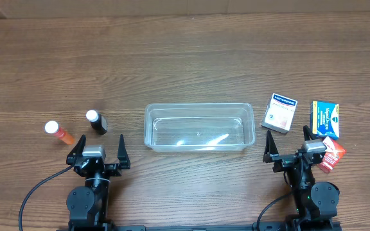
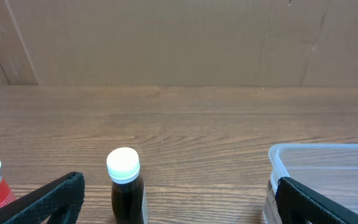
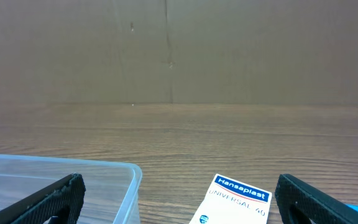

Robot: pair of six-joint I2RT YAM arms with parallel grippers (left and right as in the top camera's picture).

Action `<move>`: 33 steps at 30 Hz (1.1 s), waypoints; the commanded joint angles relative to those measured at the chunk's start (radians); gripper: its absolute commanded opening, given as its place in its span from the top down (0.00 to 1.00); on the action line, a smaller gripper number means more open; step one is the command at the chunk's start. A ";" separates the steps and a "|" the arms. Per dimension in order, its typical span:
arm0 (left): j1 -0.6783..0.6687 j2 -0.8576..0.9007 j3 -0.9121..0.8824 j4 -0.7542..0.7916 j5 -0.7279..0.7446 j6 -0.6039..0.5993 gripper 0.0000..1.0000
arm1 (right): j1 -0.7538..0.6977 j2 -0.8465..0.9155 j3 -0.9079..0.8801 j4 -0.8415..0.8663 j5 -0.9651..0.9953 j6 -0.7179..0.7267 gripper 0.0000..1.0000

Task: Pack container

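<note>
Container (image 1: 198, 106) sits empty mid-desk (image 1: 185, 51). From the left: orange bottle (image 1: 59, 132), dark bottle (image 1: 96, 121), then left hand (image 1: 99, 147) spread wide, holding nothing. Past the tub there's a plaster box (image 1: 281, 113), right hand (image 1: 291, 144) also wide open and empty, blue box (image 1: 324, 119), red packet (image 1: 331, 154). My worry: that skinny dark bottle tips if a finger clips it, and the light tub probably slides if bumped.

Box (image 3: 236, 200): Hansaplast Universal, prob. 40.
</note>
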 commanded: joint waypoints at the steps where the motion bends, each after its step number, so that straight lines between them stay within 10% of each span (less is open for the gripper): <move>1: -0.005 -0.007 -0.003 0.003 0.002 0.016 0.00 | 0.006 -0.007 -0.010 0.008 0.008 -0.001 0.00; 33: -0.005 -0.007 0.011 -0.006 0.015 -0.071 0.00 | 0.006 -0.005 0.003 -0.002 -0.003 0.161 0.00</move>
